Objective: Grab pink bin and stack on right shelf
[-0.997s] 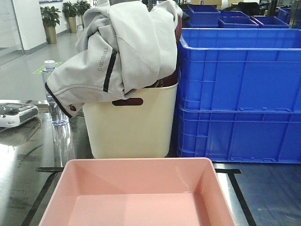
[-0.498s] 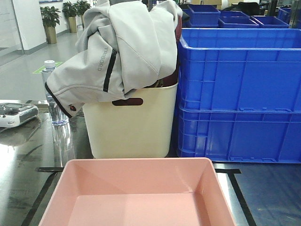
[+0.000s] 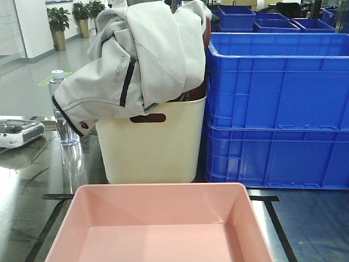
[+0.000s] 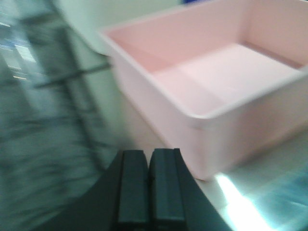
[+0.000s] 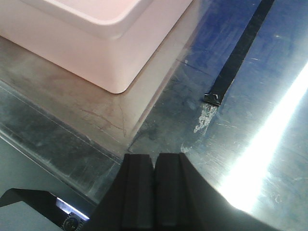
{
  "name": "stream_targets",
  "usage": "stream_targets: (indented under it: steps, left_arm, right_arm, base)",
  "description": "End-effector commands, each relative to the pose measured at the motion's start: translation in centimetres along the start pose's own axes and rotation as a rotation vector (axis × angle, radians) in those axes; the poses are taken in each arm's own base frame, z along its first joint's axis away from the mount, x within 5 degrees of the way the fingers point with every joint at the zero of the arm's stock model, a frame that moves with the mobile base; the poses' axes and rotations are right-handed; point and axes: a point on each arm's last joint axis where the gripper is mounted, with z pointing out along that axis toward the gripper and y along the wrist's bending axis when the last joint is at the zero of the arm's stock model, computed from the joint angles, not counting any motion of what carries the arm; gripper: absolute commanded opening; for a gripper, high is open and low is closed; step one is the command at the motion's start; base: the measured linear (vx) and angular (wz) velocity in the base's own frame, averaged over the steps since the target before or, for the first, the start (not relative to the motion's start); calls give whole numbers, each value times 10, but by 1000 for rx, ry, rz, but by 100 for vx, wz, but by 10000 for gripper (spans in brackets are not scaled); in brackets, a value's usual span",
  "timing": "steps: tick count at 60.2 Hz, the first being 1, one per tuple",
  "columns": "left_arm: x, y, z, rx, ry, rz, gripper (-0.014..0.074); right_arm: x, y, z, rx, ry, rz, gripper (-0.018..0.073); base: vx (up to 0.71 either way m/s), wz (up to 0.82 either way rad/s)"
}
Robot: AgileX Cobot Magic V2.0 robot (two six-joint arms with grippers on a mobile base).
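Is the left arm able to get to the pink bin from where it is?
Probably yes. The left gripper is shut, just short of the pink bin corner, with nothing between them.

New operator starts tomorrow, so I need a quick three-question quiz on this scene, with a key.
1. True or false: the pink bin holds a jacket.
2. What sits right of the cream tub? A) blue crates B) a plant C) a bottle
3. Fill in: both the left end effector and the right end effector are ____.

Key: 1. False, the bin is empty; the jacket is in the tub. 2. A, the blue crates. 3. shut
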Motion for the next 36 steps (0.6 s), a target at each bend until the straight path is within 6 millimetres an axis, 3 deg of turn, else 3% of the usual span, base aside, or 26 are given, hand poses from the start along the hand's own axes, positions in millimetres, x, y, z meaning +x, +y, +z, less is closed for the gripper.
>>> stream_targets:
  steps: [1,11,20,36]
  left_arm:
    - [-3,7,-2,-154,-172,37,-6]
    - [21,11,11,-294,-223,-5,-4]
    - [37,12,23,-300,-269,-110,-4]
    - [63,11,39,-289,-358,-105,-3]
  right_arm:
    - [-11,-1,-5,8,-76,-15,-12]
    - [-11,-1,-5,8,-75,-15,-12]
    - [-11,-1,-5,8,-75,-15,-12]
    - [-11,-1,-5,8,-74,-15,-12]
  base:
    - [0,0]
    - [0,0]
    - [0,0]
    - [0,0]
